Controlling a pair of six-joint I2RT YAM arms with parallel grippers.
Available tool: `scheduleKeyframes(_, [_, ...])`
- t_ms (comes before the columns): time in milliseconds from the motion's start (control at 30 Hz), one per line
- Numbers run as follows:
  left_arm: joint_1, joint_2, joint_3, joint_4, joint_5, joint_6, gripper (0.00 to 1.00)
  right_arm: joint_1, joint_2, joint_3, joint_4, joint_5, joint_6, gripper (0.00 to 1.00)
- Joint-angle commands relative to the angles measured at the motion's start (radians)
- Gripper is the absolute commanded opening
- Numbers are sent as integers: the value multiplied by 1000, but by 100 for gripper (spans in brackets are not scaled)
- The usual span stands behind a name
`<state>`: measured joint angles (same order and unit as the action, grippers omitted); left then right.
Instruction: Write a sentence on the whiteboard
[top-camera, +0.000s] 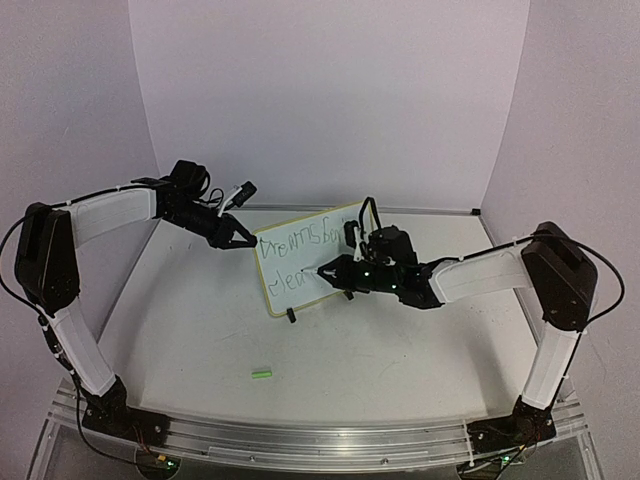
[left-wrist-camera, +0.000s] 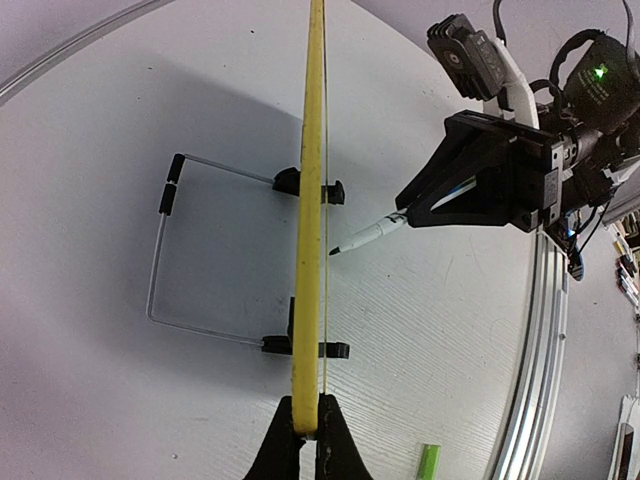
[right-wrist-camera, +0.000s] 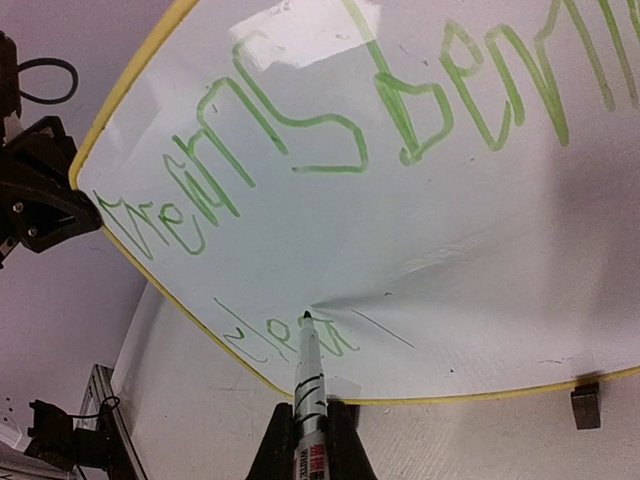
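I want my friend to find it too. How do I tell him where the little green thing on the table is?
Find the whiteboard standing in the middle of the white table. Come from its left end toward the near edge to a small green piece lying alone. It is a loose solid stub, unlike the green writing on the board.

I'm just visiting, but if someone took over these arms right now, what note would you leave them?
Left gripper: jaws shut on the whiteboard's side edge, steadying it as it stands on its feet.
Right gripper: jaws shut on a marker, tip at the board's lower line.
Done: the sentence's top line, plus a few letters of the second.
Left: probably finishing that second line.
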<state>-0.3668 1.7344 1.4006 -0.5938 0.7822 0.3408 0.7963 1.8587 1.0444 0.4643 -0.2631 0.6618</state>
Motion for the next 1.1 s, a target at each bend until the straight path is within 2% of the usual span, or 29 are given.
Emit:
scheduleKeyframes(0, [-15,1,-4,-43,-49,34,0,-3,-9,5,24,25,7,0])
scheduleKeyframes(467, [-15,2,-3,-43,-47,34,0,-5,20,43,24,64,10,0])
scheduleKeyframes(767, [-15,0,-3,-43,-46,34,0,-8,-23,-14,15,130,18,0])
scheduleKeyframes(1067, [-15,-5,-3,-43,-46,32,0,-11,-5,-44,1,94,27,0])
